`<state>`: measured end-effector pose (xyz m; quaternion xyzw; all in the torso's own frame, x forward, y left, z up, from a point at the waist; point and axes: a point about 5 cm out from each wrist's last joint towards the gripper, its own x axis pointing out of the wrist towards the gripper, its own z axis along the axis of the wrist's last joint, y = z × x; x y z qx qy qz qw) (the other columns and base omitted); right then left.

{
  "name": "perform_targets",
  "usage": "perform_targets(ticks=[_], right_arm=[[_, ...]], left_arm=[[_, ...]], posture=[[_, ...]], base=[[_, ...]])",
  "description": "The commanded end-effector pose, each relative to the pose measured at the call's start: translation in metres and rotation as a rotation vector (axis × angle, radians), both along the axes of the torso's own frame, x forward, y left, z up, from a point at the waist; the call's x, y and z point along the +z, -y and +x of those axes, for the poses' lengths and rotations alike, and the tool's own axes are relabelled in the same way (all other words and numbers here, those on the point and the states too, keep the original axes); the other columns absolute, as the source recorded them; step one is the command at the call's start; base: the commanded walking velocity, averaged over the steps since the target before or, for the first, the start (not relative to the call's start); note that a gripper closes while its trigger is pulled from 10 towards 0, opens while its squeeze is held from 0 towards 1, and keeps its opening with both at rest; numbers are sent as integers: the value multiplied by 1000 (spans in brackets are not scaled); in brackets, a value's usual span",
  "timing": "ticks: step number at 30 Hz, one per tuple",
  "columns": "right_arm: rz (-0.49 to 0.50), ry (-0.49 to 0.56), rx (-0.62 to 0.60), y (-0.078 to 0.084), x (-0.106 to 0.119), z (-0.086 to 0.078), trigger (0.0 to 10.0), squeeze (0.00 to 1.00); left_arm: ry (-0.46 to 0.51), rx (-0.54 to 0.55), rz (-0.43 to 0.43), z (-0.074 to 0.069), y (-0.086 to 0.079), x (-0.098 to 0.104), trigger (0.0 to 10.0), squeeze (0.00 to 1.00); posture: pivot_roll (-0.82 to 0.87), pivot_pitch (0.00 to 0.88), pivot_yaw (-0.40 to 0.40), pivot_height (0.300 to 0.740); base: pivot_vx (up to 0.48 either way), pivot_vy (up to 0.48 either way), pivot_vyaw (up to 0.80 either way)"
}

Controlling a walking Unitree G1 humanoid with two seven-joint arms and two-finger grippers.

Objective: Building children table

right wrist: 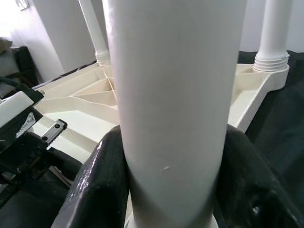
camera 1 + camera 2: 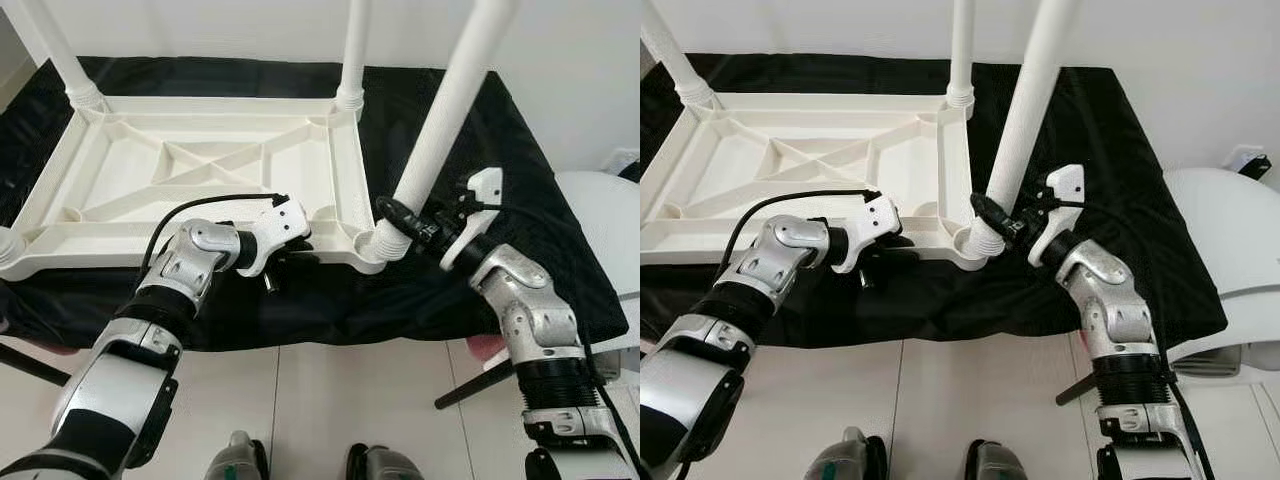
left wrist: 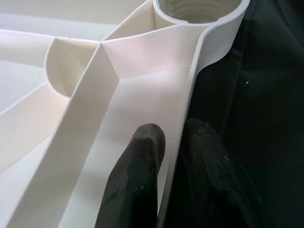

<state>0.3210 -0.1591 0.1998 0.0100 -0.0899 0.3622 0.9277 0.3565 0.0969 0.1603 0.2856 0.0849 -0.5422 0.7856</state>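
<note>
A white plastic table top (image 2: 340, 170) lies upside down on a black cloth (image 2: 450, 290). White legs stand in its far left corner (image 2: 60, 55) and far right corner (image 2: 353, 50). A third leg (image 2: 450, 100) is held tilted over the near right corner socket (image 2: 378, 245). My right gripper (image 2: 400, 220) is shut on this leg just above its threaded base; its black fingers (image 1: 102, 185) clasp both sides of the leg. My left gripper (image 2: 290, 245) is shut on the table top's near rim (image 3: 190, 95), one finger (image 3: 137, 175) inside the rim and one outside.
The cloth-covered surface ends at a near edge above a pale tiled floor (image 2: 330, 400). A rounded white object (image 2: 600, 220) stands to the right. A dark strut (image 2: 470, 385) slants under the right side. My feet (image 2: 235, 460) show at the bottom. A white wall runs behind.
</note>
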Motion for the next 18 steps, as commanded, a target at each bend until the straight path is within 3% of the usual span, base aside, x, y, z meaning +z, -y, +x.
perform_targets(ticks=[1,8,18], right_arm=[[-23,-11,29,-6,-4,2,10000,0],[-20,-22,71,-12,-4,9,10000,0],[-30,-14,87,-8,-13,3,10000,0]], left_arm=[[-43,-87,-24,-8,7,-1,10000,0],[-33,-104,-29,-13,12,0,10000,0],[-33,-99,-32,-15,14,2,10000,0]], posture=[[-6,71,-32,740],[-4,72,-37,740],[-9,83,-35,740]], base=[[0,0,0],[0,0,0],[0,0,0]])
